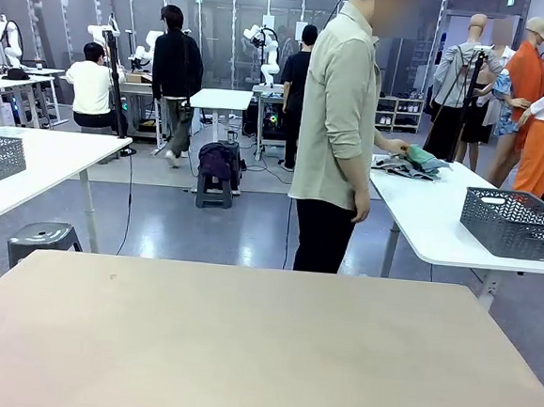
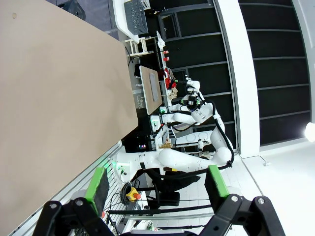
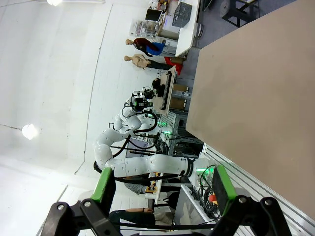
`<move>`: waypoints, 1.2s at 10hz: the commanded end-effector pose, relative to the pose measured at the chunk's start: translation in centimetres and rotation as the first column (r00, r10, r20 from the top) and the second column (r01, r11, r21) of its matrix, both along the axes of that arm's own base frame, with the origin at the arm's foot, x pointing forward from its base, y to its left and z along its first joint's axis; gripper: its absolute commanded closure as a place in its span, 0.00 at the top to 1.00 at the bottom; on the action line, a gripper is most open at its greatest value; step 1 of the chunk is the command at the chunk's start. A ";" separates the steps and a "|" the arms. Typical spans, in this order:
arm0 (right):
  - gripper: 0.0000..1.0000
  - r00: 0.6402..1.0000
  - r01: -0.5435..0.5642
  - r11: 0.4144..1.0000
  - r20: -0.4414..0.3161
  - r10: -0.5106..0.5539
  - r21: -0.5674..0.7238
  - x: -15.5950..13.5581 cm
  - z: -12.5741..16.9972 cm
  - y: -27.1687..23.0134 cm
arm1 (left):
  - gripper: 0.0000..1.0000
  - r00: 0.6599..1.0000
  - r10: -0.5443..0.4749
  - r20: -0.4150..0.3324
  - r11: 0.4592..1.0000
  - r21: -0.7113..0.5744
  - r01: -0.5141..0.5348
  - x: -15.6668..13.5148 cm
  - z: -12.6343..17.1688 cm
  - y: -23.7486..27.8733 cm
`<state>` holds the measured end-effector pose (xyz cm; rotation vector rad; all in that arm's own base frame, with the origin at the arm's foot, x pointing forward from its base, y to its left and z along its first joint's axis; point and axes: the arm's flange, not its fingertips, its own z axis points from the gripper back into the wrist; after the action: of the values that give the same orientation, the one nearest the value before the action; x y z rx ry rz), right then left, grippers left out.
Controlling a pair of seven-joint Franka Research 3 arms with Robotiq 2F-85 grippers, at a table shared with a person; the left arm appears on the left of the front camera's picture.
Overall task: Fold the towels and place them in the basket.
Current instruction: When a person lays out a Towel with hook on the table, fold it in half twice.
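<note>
towels not yet on the work table

towels (image 1: 417, 162), as far as i can tell, are the small heap of cloth with a mint-green piece on top. it lies on the white side table (image 1: 421, 225) at the right middle of the front view, under the person's hand (image 1: 398, 148). the dark grey basket (image 1: 515, 224) sits on that same table, nearer the frame's right edge. the beige work table (image 1: 260, 353) across the lower half is bare. i judge the task at its very start: folding needs a towel laid within reach first. the left gripper (image 2: 158, 187), at the bottom of its wrist view, has its fingers wide apart, holding and touching nothing. the right gripper (image 3: 162, 189) is the same, green pads (image 3: 104, 186) well apart.
</note>
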<state>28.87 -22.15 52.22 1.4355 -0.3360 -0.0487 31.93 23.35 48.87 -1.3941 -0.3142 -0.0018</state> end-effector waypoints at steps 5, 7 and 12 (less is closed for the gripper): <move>1.00 1.000 0.003 1.000 0.003 -0.003 0.000 0.0 0.1 0.0 | 1.00 1.000 0.000 0.004 1.000 0.001 0.000 -0.1 0.2 -0.1; 1.00 1.000 0.003 1.000 0.003 -0.003 0.000 0.0 0.1 0.0 | 1.00 1.000 0.000 0.004 1.000 0.001 0.000 -0.1 0.2 -0.1; 1.00 1.000 0.003 1.000 0.003 -0.003 0.000 0.0 0.1 0.0 | 1.00 1.000 0.000 0.004 1.000 0.001 0.000 -0.1 0.2 -0.1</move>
<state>28.87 -22.15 52.22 1.4355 -0.3360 -0.0487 31.93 23.35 48.87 -1.3941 -0.3142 -0.0018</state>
